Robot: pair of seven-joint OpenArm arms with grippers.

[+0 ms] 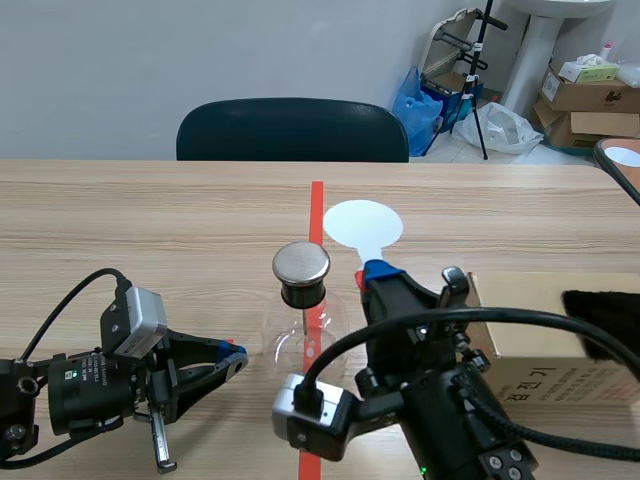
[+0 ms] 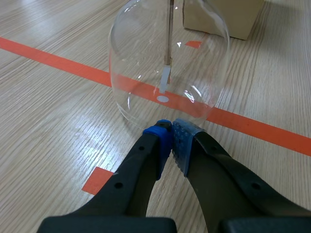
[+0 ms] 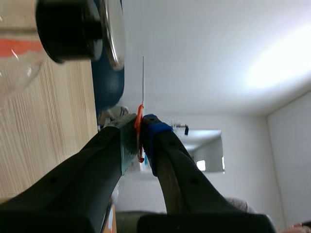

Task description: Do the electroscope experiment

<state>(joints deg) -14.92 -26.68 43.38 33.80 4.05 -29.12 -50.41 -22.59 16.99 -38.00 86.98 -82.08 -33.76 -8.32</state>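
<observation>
Starting at the left: got the left gripper [image 1: 235,360] low on the table [image 1: 150,220], fingers pressed together on nothing, tips just beside the foot of the glass flask [image 2: 131,63] but not gripping it. Best used there as a steadying stop with no pushing, given round glass on smooth wood, likely quick to slide

Middle: got the electroscope [image 1: 300,340] standing upright on the orange tape line [image 1: 317,205], black stopper [image 1: 302,293] in the neck, metal cap [image 1: 301,263] on top, thin rod [image 2: 168,29] running down inside with a pale foil strip [image 2: 164,81] at its end. Worth watching that strip, being the only readout here

Just right of the cap: white round paddle [image 1: 362,224] pinched by its orange handle in the right gripper [image 1: 375,272], fingers clamped on it, paddle near the cap but apart from it. Looks like the step of bringing the paddle to the cap. Go slow, come in level, touch or nearly touch the metal only, stay off the stopper and the glass. Hold a firm pinch to stop the thin handle twisting

Far right: 1 cardboard box [image 1: 520,350] with a dark furry cloth [image 1: 600,305] on top, probably for rubbing the paddle. Can't tell whether already charged, so maybe rub first
</observation>
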